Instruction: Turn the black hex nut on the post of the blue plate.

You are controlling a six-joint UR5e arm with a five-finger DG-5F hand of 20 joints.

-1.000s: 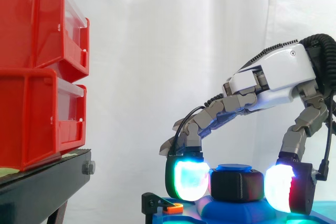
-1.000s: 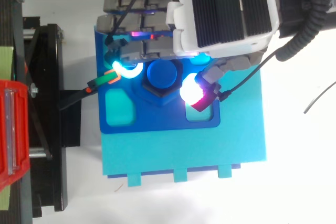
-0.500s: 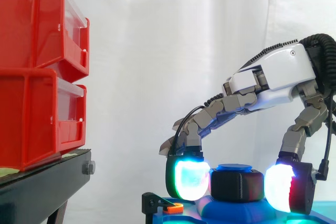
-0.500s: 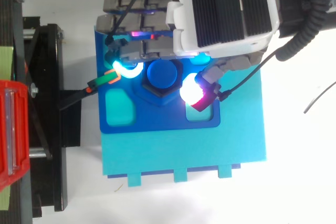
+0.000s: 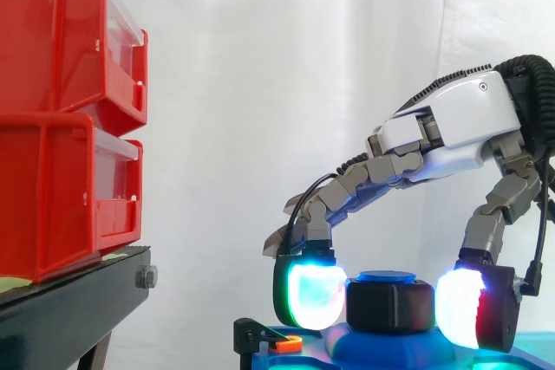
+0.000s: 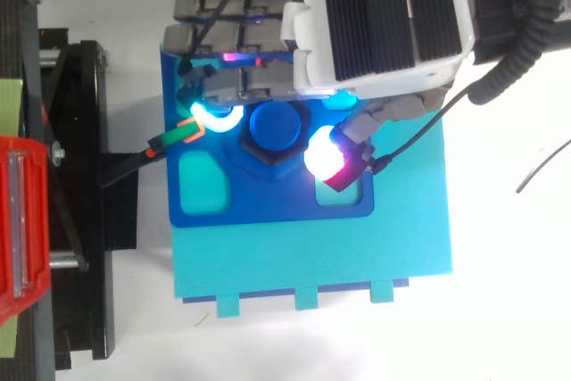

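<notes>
The blue plate point(image 6: 268, 210) lies flat on the table, with its post point(image 6: 277, 124) standing upright near its middle. The robot hand point(image 5: 451, 127) arches over the post, palm above and off to one side, fingers curled down on either side. The nut point(image 5: 390, 308) sits on the post below and to one side of the palm, pinched between two glowing pads point(image 5: 312, 296), one against each opposite flank. The turning axis is therefore vertical, running up through the post, so the next twist should probably go about that line.
</notes>
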